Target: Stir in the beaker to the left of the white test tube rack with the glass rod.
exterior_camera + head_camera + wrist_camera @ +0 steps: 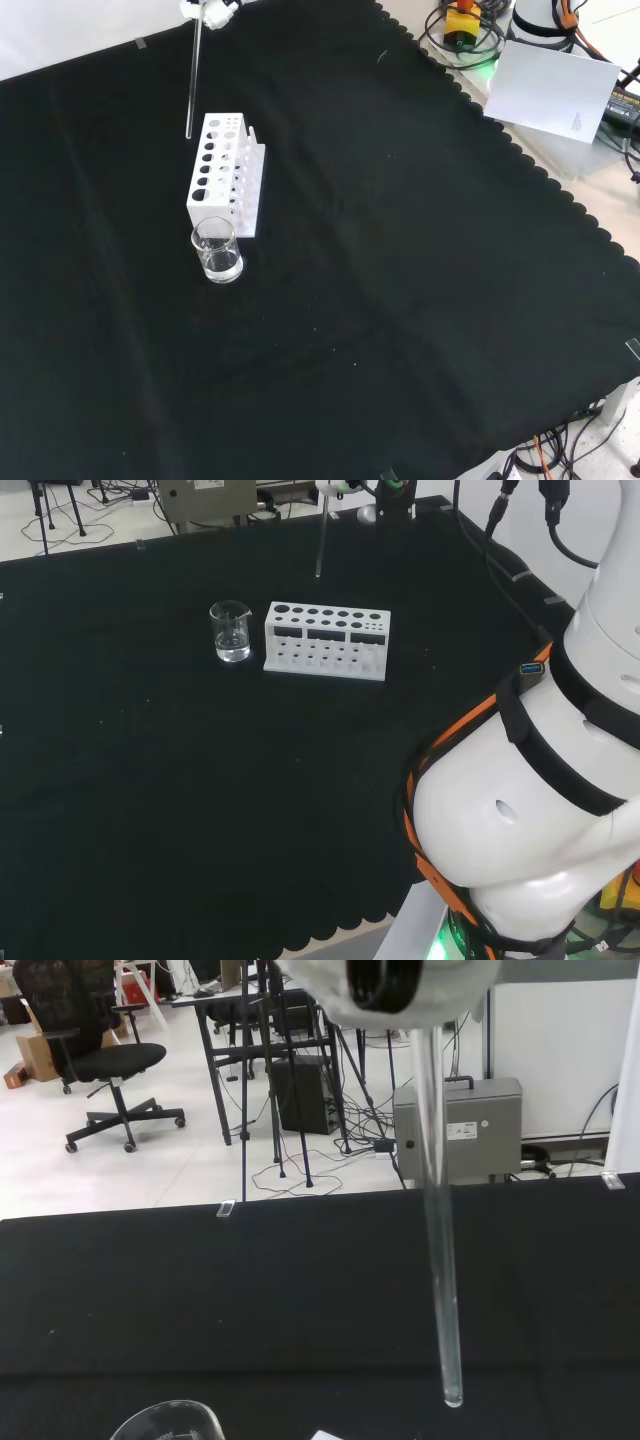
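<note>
**Rod in the air, beaker waiting below**

The thin clear glass rod (319,548) hung upright from my hand (205,9), high above the black cloth (400,300), its lower tip free. In the front view it hung above the far end of the white plastic test tube rack (226,172). I judged the rod light, stiff, smooth and brittle: a knock against a hard rim could snap it, and it could slip if I tilted it. I had it by its top end, which left the whole length free for stirring. So little of my hand showed that I could not tell how my fingers lay round the rod.

The small clear glass beaker (231,632), holding a little clear liquid, stood just left of the rack in the head view, apart from it. It looked light enough to tip or skid under a sideways push.

Bare cloth lay all around them, the bench edges well away; only the rack crowded my path.
</note>
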`<action>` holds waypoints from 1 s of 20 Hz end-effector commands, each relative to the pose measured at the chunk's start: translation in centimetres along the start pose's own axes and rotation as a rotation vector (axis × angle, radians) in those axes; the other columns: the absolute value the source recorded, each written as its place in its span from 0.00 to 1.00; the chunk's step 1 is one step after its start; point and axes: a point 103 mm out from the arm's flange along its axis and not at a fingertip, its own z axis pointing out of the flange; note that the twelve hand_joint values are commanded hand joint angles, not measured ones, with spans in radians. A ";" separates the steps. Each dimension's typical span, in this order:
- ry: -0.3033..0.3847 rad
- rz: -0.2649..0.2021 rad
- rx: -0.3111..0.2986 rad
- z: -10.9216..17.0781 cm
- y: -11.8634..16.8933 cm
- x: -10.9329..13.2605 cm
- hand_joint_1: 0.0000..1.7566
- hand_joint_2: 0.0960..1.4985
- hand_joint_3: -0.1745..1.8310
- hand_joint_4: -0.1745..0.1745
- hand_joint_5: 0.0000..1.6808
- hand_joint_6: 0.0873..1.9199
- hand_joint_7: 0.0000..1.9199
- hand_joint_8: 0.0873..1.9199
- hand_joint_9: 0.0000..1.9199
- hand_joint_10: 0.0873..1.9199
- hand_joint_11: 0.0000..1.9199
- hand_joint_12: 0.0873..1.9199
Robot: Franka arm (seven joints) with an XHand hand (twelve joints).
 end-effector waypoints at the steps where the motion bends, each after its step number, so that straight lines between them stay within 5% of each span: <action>1: -0.012 -0.013 0.007 0.3 0.3 1.0 0.74 0.62 0.17 0.00 0.71 0.14 0.61 0.51 0.90 0.32 0.69 0.41; 10: -0.008 0.008 -0.004 0.1 0.2 0.8 0.74 0.62 0.16 0.00 0.71 0.13 0.61 0.51 0.90 0.32 0.69 0.41; 20: 0.048 -0.119 -0.015 -1.0 2.1 4.1 0.74 0.63 0.15 0.00 0.71 0.13 0.61 0.52 0.90 0.32 0.69 0.41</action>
